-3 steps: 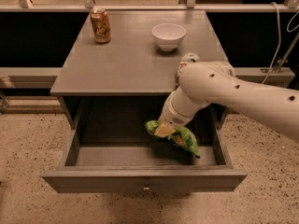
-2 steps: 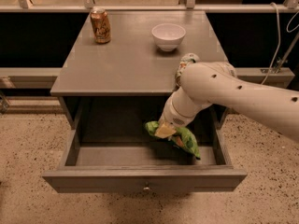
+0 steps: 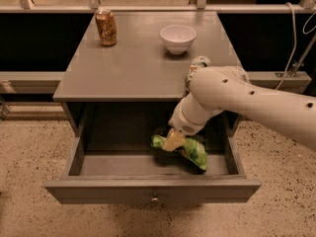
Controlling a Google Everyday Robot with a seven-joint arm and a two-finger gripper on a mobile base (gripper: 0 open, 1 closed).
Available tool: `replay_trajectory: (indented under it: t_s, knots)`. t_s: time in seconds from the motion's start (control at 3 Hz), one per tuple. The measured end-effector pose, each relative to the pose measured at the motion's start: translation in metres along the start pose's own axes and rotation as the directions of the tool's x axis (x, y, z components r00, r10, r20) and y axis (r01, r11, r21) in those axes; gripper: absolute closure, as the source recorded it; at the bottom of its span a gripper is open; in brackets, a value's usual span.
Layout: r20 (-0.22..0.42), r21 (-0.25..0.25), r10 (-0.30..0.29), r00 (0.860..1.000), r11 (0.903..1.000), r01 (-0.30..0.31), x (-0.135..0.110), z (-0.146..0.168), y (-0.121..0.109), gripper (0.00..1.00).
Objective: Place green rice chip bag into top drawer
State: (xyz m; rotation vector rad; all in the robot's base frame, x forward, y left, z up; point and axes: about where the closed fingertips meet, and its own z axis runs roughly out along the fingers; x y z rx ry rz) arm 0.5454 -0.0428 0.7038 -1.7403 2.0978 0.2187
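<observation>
The green rice chip bag (image 3: 191, 152) lies inside the open top drawer (image 3: 148, 190), toward its right half, on the drawer floor. My gripper (image 3: 173, 141) reaches down into the drawer from the right on the white arm and sits on the bag's left half. The bag's two ends stick out from under it. The drawer is pulled fully out, with its small round knob (image 3: 155, 199) at the front.
On the grey cabinet top (image 3: 128, 68) stand a brown drink can (image 3: 106, 27) at the back left and a white bowl (image 3: 177, 37) at the back middle. A crushed white-green can (image 3: 196, 66) lies by the right edge, partly behind my arm. Speckled floor surrounds the cabinet.
</observation>
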Motion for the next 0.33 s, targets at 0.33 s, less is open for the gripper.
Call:
replay_trajectory:
  t_s: [0.33]
  knots:
    - [0.0,-0.001,-0.001,1.0,1.0,0.001,-0.0002,0.0005,0.0005,0.0]
